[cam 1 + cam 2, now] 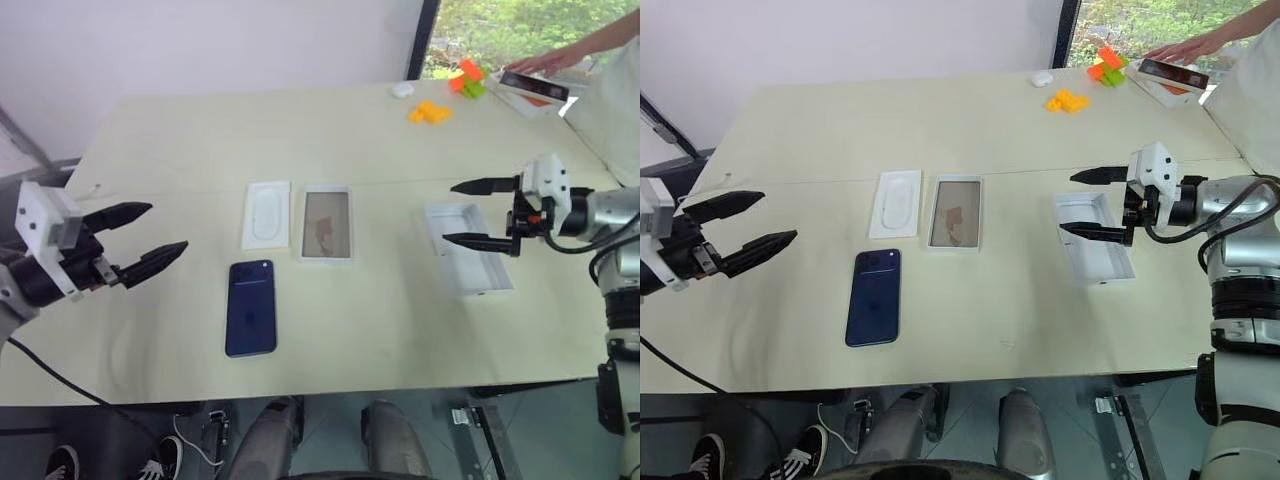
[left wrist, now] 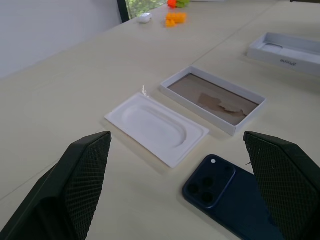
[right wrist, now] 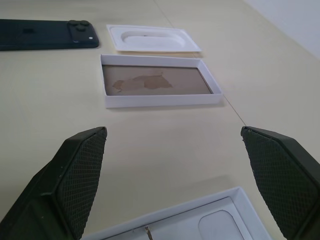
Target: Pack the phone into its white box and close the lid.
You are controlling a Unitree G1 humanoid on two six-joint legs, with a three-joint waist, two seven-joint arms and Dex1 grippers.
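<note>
left eye view: the phone (image 1: 251, 308) lies camera side up on the cream table (image 1: 330, 140), lower centre of frame. above it to the right sits the white box (image 1: 326, 224), open, brownish floor showing; the flat white insert (image 1: 267, 213) lies just beside the box on its left. the lid (image 1: 467, 261) rests hollow side up at centre right. the left gripper (image 1: 140, 239) hangs at the left edge, fingers spread wide, holding nothing. the right gripper (image 1: 480, 212) hangs above the lid, fingers apart, empty. upper right: orange blocks (image 1: 430, 112), a small white object (image 1: 402, 89), and a person's hand (image 1: 548, 62) on a box with an orange-red picture (image 1: 532, 92).

left wrist view: both black fingers (image 2: 75, 185) stand well apart; between them the insert, the white box and the phone's camera corner.

right wrist view: fingers (image 3: 75, 175) wide apart; the lid's rim at bottom, the white box at centre, the phone upper left.
</note>
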